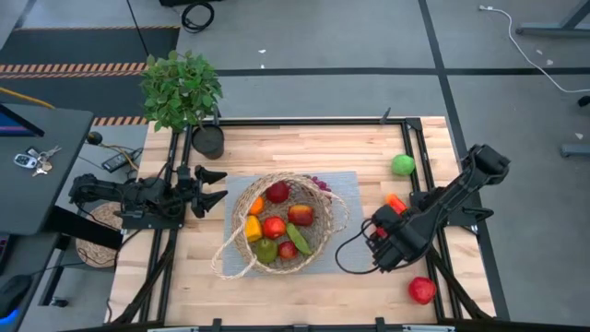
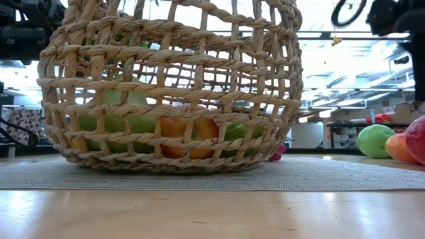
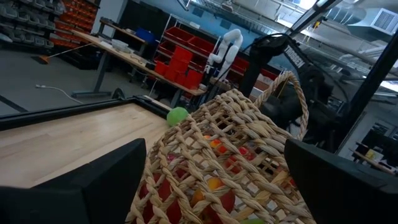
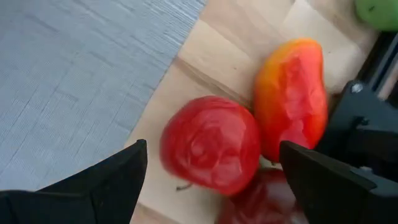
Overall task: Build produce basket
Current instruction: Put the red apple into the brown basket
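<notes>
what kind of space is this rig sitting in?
Looks like a workshop or lab hall, not a home. Behind the basket the left wrist view shows stacked red storage bins along a long workbench, with exposed ducting overhead. The high view adds a bare concrete floor with a loose cable.

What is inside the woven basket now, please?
The basket holds red apples, an orange piece, a yellow pepper and green produce. Anything beneath these is covered.

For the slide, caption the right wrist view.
Open right pincer hovering over a red apple beside an orange-red mango.
</notes>
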You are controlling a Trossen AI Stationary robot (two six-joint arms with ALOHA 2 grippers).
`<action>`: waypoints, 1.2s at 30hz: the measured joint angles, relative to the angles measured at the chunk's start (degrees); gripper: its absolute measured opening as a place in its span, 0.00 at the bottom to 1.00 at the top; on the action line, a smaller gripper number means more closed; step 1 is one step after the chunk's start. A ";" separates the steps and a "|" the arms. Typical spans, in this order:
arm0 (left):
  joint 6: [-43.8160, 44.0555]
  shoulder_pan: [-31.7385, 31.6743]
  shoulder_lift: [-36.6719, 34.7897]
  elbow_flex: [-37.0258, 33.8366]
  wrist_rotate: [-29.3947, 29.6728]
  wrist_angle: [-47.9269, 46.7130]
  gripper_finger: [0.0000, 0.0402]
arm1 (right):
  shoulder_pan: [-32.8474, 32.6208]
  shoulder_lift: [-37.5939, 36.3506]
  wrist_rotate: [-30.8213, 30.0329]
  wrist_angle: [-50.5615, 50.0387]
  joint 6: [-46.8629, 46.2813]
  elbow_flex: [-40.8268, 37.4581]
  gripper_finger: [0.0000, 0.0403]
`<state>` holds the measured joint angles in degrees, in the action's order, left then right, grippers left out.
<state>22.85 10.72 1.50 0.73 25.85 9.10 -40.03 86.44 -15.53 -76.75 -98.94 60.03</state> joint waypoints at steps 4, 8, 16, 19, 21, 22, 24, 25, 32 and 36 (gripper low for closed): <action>-0.02 0.00 0.00 0.00 -0.02 0.00 0.97 | 0.50 -0.71 0.42 3.98 -3.85 -5.51 0.91; 0.00 0.01 0.00 0.00 -0.01 0.00 0.97 | 0.39 -0.26 2.06 8.51 -7.00 -9.74 0.91; -0.01 0.02 0.00 0.00 -0.01 0.00 0.97 | 0.37 -0.52 1.40 11.39 -9.34 -12.88 0.92; -0.02 0.01 0.00 0.00 -0.02 0.00 0.97 | 0.37 -0.70 1.44 11.29 -10.56 -12.92 0.92; -0.02 0.01 0.00 0.00 -0.01 0.00 0.97 | 0.37 -0.70 1.58 11.32 -10.52 -12.92 0.91; 0.00 0.00 0.00 0.00 0.00 0.00 0.97 | 0.37 -0.68 1.66 11.33 -10.40 -12.92 0.91; -0.02 0.01 0.00 0.00 -0.01 0.00 0.97 | 0.37 -0.68 1.71 11.34 -10.36 -12.92 0.90; -0.01 0.01 0.00 0.00 -0.02 0.00 0.97 | 0.37 -0.68 1.73 11.32 -10.36 -12.92 0.89; -0.01 0.00 0.00 0.00 -0.01 0.00 0.97 | 0.37 -0.51 3.05 10.88 -7.91 -11.10 0.87; -0.02 0.00 -0.01 0.00 -0.02 0.00 0.97 | 0.36 -0.51 2.07 7.44 -6.79 -8.42 0.86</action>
<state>22.83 10.72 1.48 0.73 25.83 9.10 -39.68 85.93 -13.47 -69.31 -105.73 51.62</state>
